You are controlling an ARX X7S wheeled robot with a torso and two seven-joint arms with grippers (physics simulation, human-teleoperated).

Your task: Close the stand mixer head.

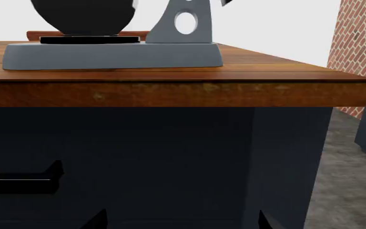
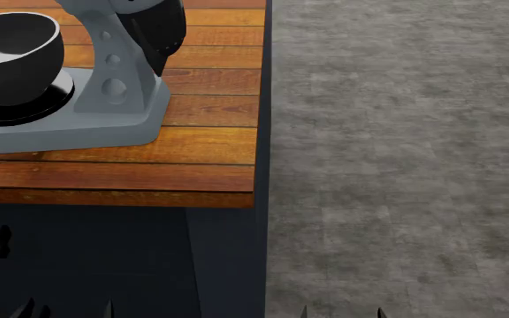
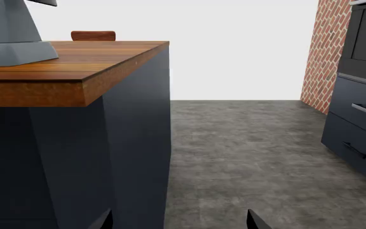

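The grey stand mixer (image 2: 104, 112) stands on the wooden counter (image 2: 210, 152) near its right end. Only the rear of the stand mixer head (image 2: 156, 30) shows, its black cap pointing down behind the neck, so the head sits tilted up; the rest is cut off. The glossy black bowl (image 2: 11, 53) sits on the base. In the left wrist view the base (image 1: 113, 55), neck (image 1: 184, 24) and bowl (image 1: 84, 16) show above the counter edge. My left gripper (image 2: 64, 310) and right gripper (image 2: 341, 313) are open and empty, low in front of the counter. Their jaws stand wide apart in both wrist views (image 1: 181, 220) (image 3: 179, 220).
The counter tops a dark blue cabinet (image 1: 170, 162) with a drawer handle (image 1: 17, 177). Grey floor (image 2: 396, 165) lies to the right. A dark drawer unit (image 3: 361, 124) and a brick wall (image 3: 323, 57) stand further right. Chair backs (image 1: 43, 34) show beyond the counter.
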